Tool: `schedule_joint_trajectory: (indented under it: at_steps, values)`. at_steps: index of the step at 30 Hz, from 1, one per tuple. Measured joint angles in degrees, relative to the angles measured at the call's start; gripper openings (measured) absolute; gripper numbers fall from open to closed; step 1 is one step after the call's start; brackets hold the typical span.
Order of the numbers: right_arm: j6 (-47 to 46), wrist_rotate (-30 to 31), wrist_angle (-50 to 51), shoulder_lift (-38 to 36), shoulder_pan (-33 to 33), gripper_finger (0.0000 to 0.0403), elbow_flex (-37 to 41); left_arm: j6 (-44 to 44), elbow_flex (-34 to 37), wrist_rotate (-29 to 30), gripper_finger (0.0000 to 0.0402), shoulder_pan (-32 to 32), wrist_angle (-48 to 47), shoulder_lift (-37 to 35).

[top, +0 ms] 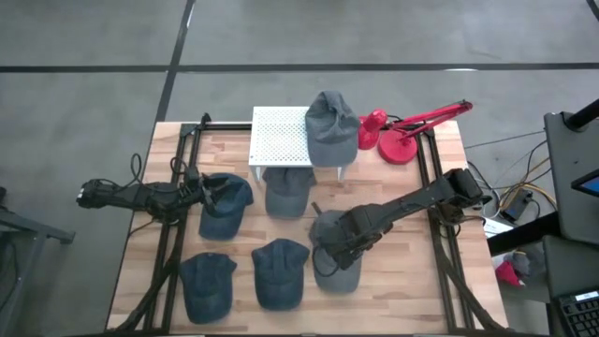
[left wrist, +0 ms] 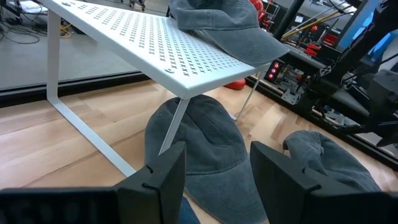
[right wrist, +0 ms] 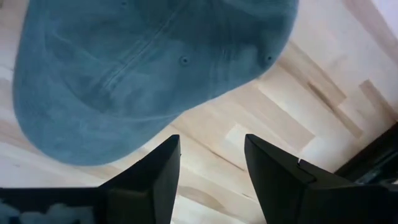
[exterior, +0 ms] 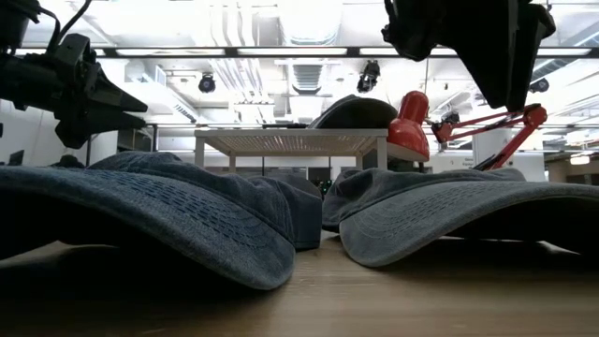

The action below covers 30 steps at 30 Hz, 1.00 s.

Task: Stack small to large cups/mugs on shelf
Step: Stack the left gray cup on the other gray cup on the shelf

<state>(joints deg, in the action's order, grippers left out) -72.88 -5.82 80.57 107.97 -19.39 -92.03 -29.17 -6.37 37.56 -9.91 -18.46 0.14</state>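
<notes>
Hovering with jaws apart and empty over the grey soft fabric cap (top: pixel 335 255) on the near right of the wooden plank table (top: pixel 412 281), the right gripper (right wrist: pixel 208 174) risks pinching only loose cloth, letting it slip before reaching the far white perforated-metal shelf (top: pixel 279 139).

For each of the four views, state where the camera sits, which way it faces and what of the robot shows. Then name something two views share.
High: overhead, straight down; both arms, white rack.
Low: at tabletop height, level across caps; arms hang from above.
Left wrist: behind the open left gripper, facing under the rack.
Right wrist: above the open right gripper, facing a grey cap on the table.
Shared: the red lamp appears in the high and low views.
</notes>
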Motion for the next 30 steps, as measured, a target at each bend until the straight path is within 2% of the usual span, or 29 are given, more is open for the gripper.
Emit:
schedule_joint_trajectory:
  at_steps: [14, 23, 30]
  values:
    - [-3.83, 1.96, -5.15, 0.00, -2.14, 0.0206, 1.96, -0.02, 0.00, -0.02, 0.0181, 0.04, 0.00, 0.00]
    - [-13.83, 3.07, -9.39, -0.20, -3.37, 0.0206, 5.73, -1.25, 0.00, -0.09, 0.0181, 0.02, 0.02, 0.00]
    - [-21.13, 7.51, -12.09, -4.08, -4.03, 0.0206, 10.39, -1.31, 0.00, -0.09, 0.0182, -0.02, 0.00, 0.00]
